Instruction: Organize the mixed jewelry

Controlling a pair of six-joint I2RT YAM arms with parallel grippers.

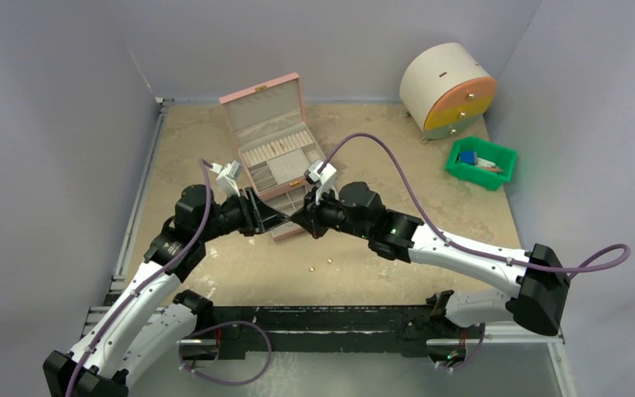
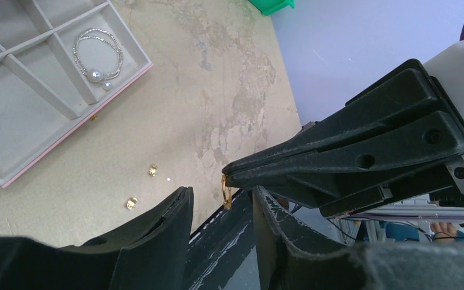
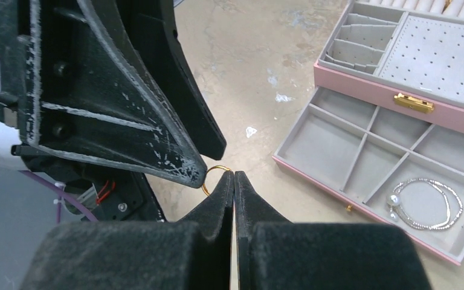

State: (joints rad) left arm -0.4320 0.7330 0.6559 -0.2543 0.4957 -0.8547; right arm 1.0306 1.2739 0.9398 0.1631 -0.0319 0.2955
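Note:
A small gold ring (image 2: pixel 225 192) hangs in the air in front of the pink jewelry box (image 1: pixel 269 141), pinched at the tips of my shut right gripper (image 3: pixel 234 175). My left gripper (image 2: pixel 220 193) faces it with its jaws apart, one on each side of the ring and neither touching it. In the top view both grippers meet at the box's pulled-out drawer (image 1: pixel 285 227). A silvery bracelet (image 3: pixel 426 202) with pearls lies in one drawer compartment. Two tiny gold beads (image 2: pixel 153 170) (image 2: pixel 132 203) lie on the table near the front edge.
A round cabinet (image 1: pixel 449 91) with yellow and orange drawers stands at the back right. Beside it is a green bin (image 1: pixel 480 163) holding blue items. Grey walls close in the table on the left, back and right.

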